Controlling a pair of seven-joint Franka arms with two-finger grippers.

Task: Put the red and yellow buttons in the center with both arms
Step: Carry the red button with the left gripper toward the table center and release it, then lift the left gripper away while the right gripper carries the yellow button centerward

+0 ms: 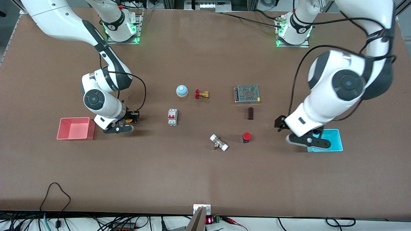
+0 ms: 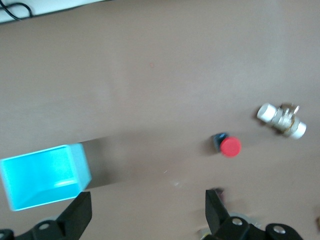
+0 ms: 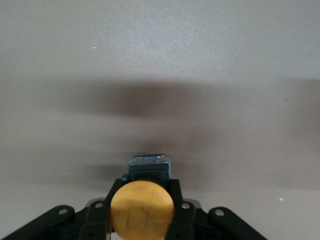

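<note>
The red button [image 1: 246,137] stands on the brown tabletop [image 1: 199,170], toward the left arm's end and nearer the front camera than a dark brown block. It also shows in the left wrist view [image 2: 230,146]. My left gripper [image 1: 280,123] is open and empty, high over the table between the red button and the cyan bin, its jaws wide apart in its wrist view [image 2: 148,210]. My right gripper [image 1: 131,119] is shut on the yellow button [image 1: 128,120] beside the pink bin. In the right wrist view the yellow cap [image 3: 142,210] sits between the fingers [image 3: 176,200].
A pink bin [image 1: 76,128] stands at the right arm's end and a cyan bin [image 1: 332,144] at the left arm's end. Around the middle lie a blue bell [image 1: 182,90], a brass valve [image 1: 201,94], a circuit breaker [image 1: 172,117], a power supply [image 1: 247,93], a dark block [image 1: 250,113] and a white-ended fitting [image 1: 219,142].
</note>
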